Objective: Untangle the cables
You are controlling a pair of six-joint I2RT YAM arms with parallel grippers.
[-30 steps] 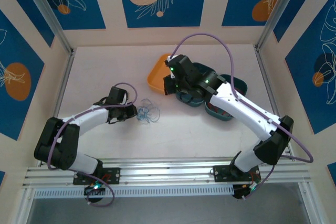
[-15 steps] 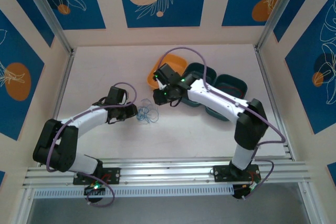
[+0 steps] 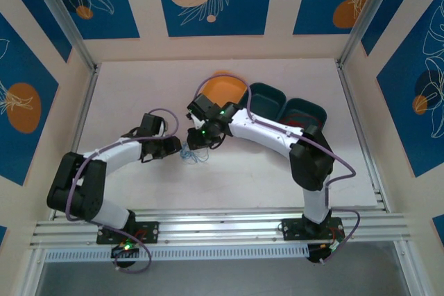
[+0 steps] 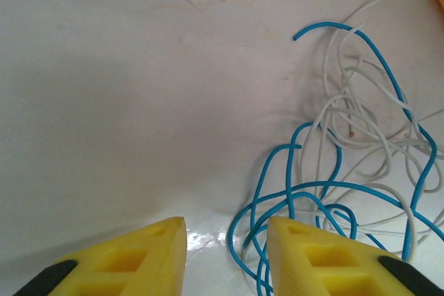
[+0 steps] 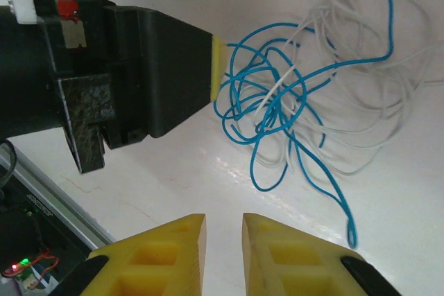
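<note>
Cables (image 5: 276, 95) sit knotted just beside my half-open left gripper (image 4: 225, 240) and near my narrowly parted, empty right gripper (image 5: 223, 233); if I grab several loops together, I could tighten the knot.

Tangled blue and white cables (image 4: 345, 186) lie on the table (image 4: 139, 88) — blue loops reach between parted jaws.

I see white table (image 3: 125, 88), bare surface with faint scuffs. Cables (image 3: 194, 154) lie on it near centre in a loose tangle, blue and whitish strands looped through each other. Orange tray (image 3: 225, 90) beyond tangle. Teal bin (image 3: 267, 95) just right of tray, second teal bin (image 3: 305, 112) beside it.
</note>
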